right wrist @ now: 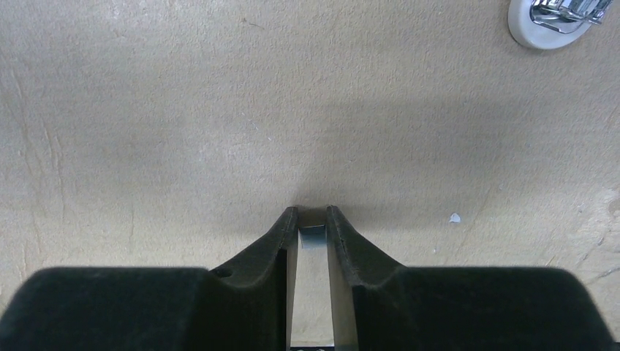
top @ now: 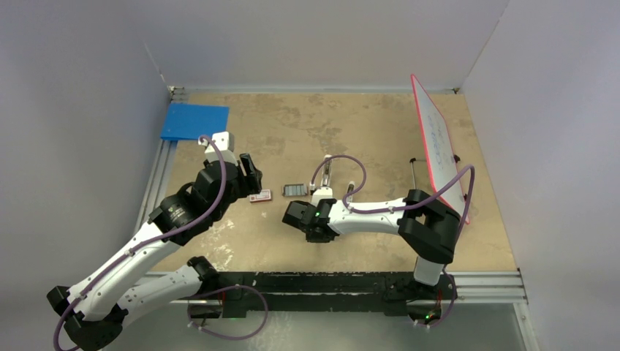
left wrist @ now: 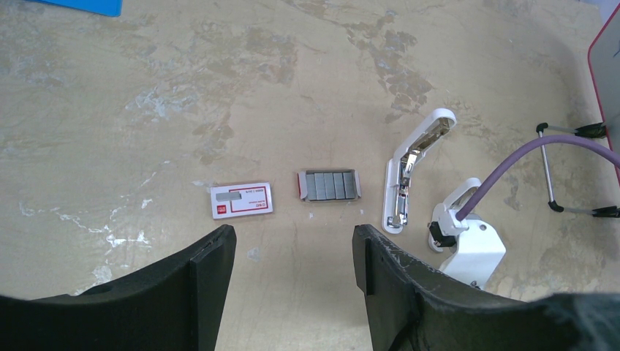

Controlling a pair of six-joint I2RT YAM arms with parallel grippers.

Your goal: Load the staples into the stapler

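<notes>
The stapler (left wrist: 409, 172) lies opened on the table, its metal channel showing; it sits just behind my right arm (top: 324, 175), and its rounded end shows in the right wrist view (right wrist: 554, 22). Grey staples (left wrist: 329, 185) lie in rows in a small open tray (top: 295, 189). My right gripper (right wrist: 312, 221) is low over the table in front of that tray, its fingers pinched on a small grey strip of staples (right wrist: 312, 237). My left gripper (left wrist: 292, 245) hovers open in front of the tray and holds nothing; in the top view it (top: 252, 175) is left of the tray.
A red-and-white staple box (left wrist: 242, 199) lies left of the tray. A blue flat board (top: 194, 121) sits at the back left. A red-framed whiteboard (top: 439, 150) leans on a wire stand (left wrist: 548, 168) at the right. Walls close in the table.
</notes>
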